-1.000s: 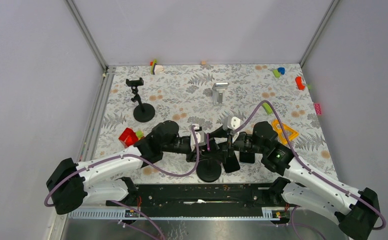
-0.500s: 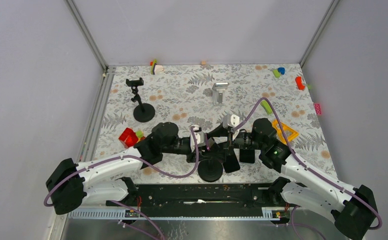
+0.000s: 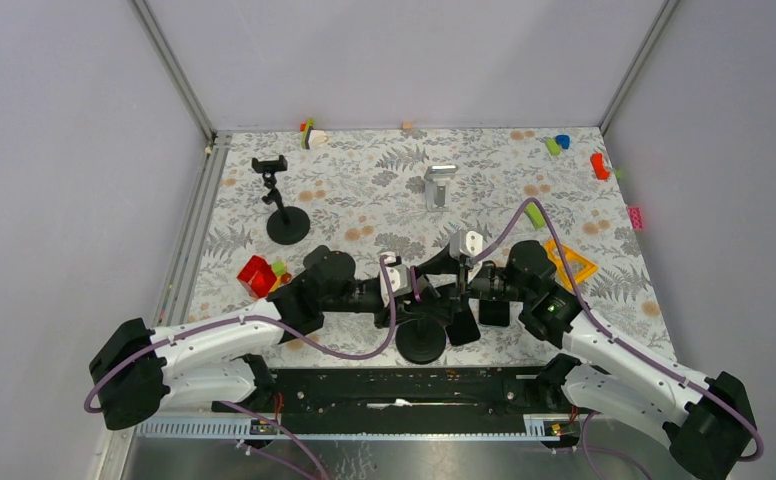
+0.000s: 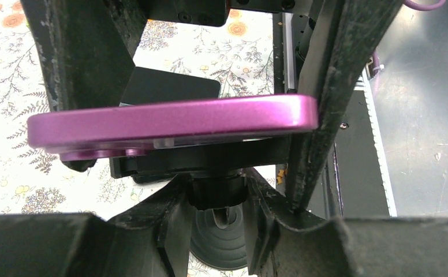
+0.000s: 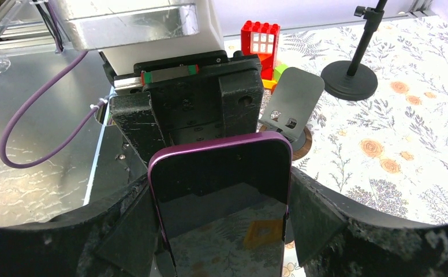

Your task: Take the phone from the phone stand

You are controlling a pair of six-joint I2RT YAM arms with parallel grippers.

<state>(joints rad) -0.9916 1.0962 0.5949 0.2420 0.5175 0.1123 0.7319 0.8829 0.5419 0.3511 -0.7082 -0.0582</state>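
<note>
The phone [image 5: 221, 196] has a purple frame and a dark screen. It stands upright in the black phone stand, whose round base [image 3: 419, 343] is near the table's front edge. My right gripper [image 5: 219, 219] is shut on the phone, one finger pressed on each long side. In the left wrist view the phone's purple edge [image 4: 170, 124] lies across the stand's clamp. My left gripper [image 4: 217, 199] is shut on the stand's neck [image 4: 217, 193] just under the clamp, above the base [image 4: 221, 245]. From above, the phone [image 3: 461, 325] is mostly hidden by both grippers.
A second black stand [image 3: 286, 215] is at the back left. A silver stand [image 3: 438, 183] is at the back middle. A red brick [image 3: 256, 273] lies behind my left arm. A yellow frame [image 3: 567, 262] and a green brick [image 3: 535, 215] lie to the right.
My right arm has hardly moved. The phone, the stand and my left gripper sit about where they were.
</note>
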